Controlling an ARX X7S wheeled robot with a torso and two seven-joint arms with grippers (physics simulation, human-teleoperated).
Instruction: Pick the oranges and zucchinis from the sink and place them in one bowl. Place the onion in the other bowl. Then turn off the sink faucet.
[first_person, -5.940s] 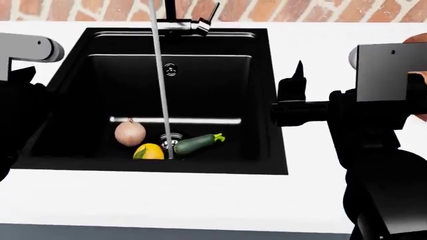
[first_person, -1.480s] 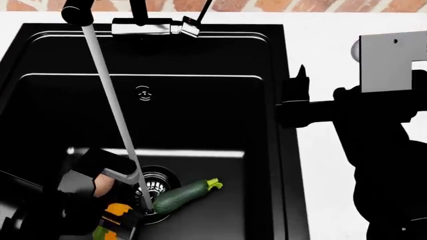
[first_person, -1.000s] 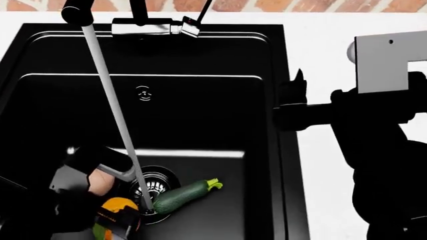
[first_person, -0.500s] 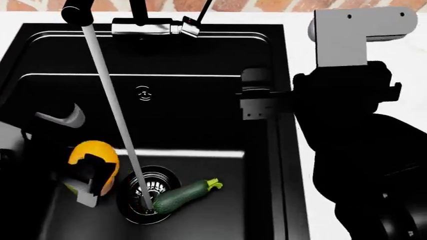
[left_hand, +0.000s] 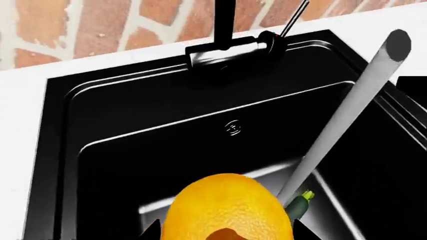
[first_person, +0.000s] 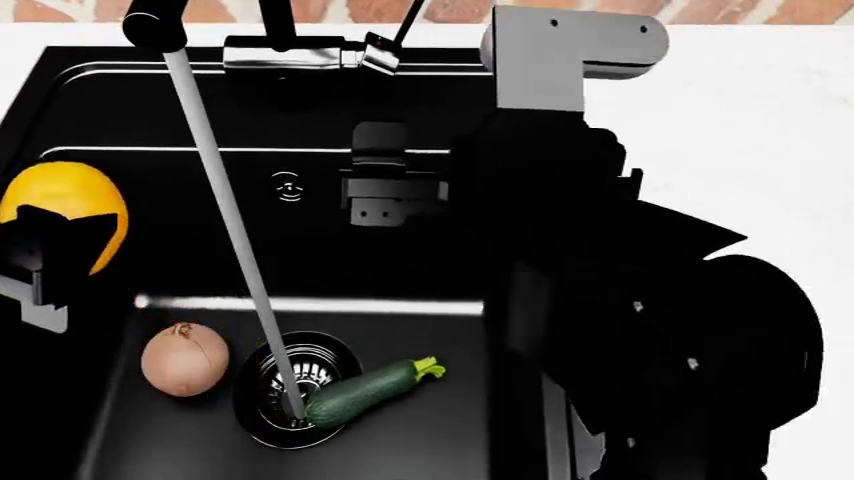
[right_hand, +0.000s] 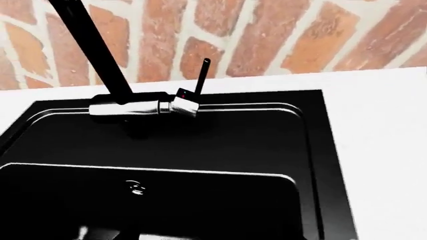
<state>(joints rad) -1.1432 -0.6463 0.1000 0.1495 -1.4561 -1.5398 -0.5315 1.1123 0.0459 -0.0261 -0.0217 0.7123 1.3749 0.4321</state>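
One orange (first_person: 64, 215), clamped in the left pincer (first_person: 54, 255), hangs above the sink (first_person: 534, 100); next, carry it to the wooden bowl. Right pincer (first_person: 380, 190): state unclear.

Yellow-orange orange (first_person: 64, 215), pinkish-tan onion (first_person: 184, 359), dark green zucchini (first_person: 367, 391), black sink (first_person: 441, 80), red-brick wall (right_hand: 267, 35).

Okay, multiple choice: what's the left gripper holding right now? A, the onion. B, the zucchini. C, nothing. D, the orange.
D: the left gripper is closed around the orange, raised at the sink's left side, while the onion and zucchini lie on the sink floor by the drain.
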